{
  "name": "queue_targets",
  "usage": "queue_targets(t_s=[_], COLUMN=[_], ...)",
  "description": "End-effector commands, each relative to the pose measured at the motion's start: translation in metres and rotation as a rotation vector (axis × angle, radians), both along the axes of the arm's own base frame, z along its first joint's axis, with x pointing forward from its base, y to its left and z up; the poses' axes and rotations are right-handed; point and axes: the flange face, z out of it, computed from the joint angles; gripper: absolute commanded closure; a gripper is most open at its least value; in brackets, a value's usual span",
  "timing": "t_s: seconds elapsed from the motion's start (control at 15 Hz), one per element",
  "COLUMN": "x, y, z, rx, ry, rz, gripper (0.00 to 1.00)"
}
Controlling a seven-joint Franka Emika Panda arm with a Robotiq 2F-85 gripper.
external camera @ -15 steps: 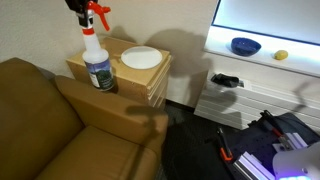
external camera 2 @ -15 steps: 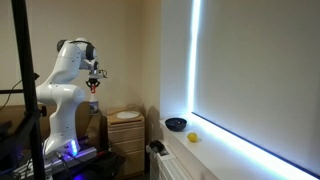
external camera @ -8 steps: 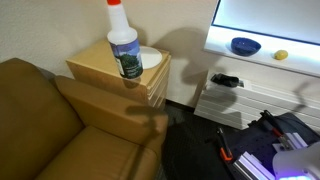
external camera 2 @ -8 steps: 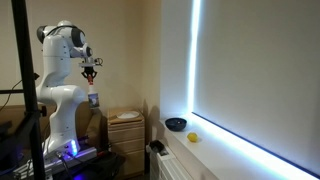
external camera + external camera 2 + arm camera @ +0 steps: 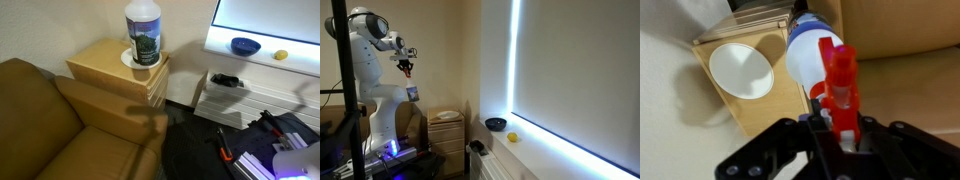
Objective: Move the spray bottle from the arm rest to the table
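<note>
Higher than a second ago, the spray bottle (image 5: 145, 35) hangs at the frame's top centre, clear of the arm rest (image 5: 100, 108), before the wooden cabinet (image 5: 98, 60); your tool (image 5: 840, 128) pinches its red nozzle (image 5: 838, 72).

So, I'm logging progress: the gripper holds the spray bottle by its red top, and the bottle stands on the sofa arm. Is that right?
Not quite. The gripper does hold the spray bottle by its red top, but the bottle hangs in the air, well above the sofa arm, as both exterior views show.
</note>
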Motion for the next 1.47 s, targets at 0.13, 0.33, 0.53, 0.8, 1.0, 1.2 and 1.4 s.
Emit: queue_targets(t_s=[0.13,0.33,0.53,0.8,1.0,1.2,1.4], x=[0.002,0.023,0.027,0.008,-0.024,-0.003,0.001], y=[-0.004,-0.067,-0.139,-0.243,-0.309,-0.296,-0.284], z=[-0.009,-0.041,-0.056,-0.075,-0.078,-0.079,-0.086], rx=[-0.012,0.017,0.045,0.093,0.156,0.119,0.101], ry=[0.004,0.013,0.05,0.085,0.064,0.095,0.11], rz=[-0.03,-0.229,-0.4,-0.623,-0.771,-0.715,-0.702], gripper=[0.93,0.93,0.93,0.93,0.93,0.74,0.74])
